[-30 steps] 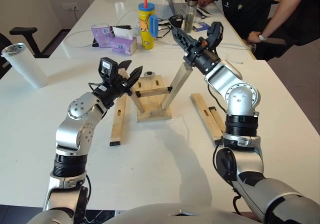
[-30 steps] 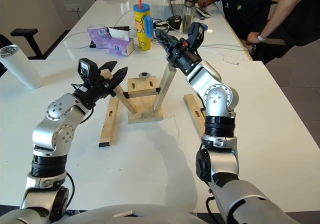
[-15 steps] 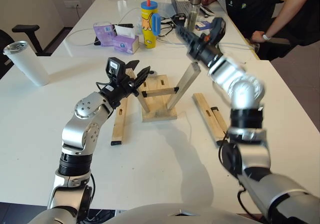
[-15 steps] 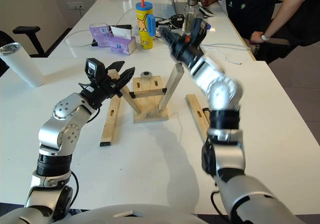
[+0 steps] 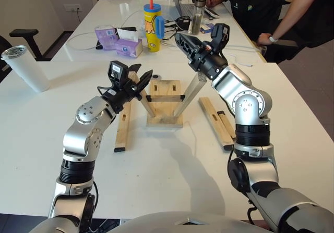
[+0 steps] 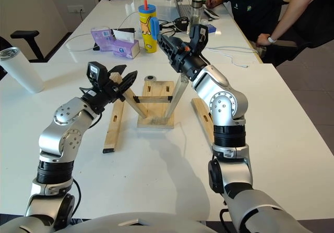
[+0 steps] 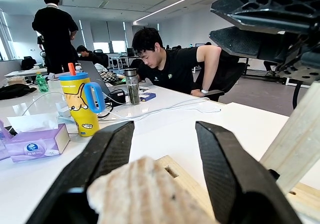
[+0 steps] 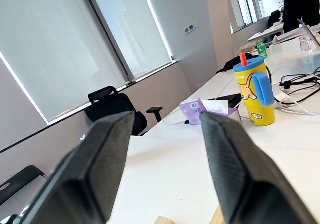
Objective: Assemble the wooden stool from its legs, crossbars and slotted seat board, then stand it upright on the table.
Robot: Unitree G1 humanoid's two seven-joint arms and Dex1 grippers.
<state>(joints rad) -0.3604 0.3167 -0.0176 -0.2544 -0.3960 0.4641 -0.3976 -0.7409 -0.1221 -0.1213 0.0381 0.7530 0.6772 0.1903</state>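
**Stool part-built — two legs in, rest loose**

Nearest on the table, a loose leg lies flat, below and to the outer side of the left claw. A pair of loose slats lies flat below the right claw, on its outer side. None of these is fitted yet.

Between the claws sits the seat board, flat on the table with two legs standing in it and splayed outward. The left leg leans toward the left claw, the right leg toward the right claw. One crossbar joins them.

The left claw has the left leg's top end between its fingers — the leg fills the space between them, so it is gripping. The right claw is spread wide just above the right leg's top, holding nothing.

Beyond the claws are tissue boxes and a yellow cup, with a white tumbler well out from the left claw.

My read is under half done. The remaining legs and crossbars need fitting, then the stool needs flipping to stand upright.
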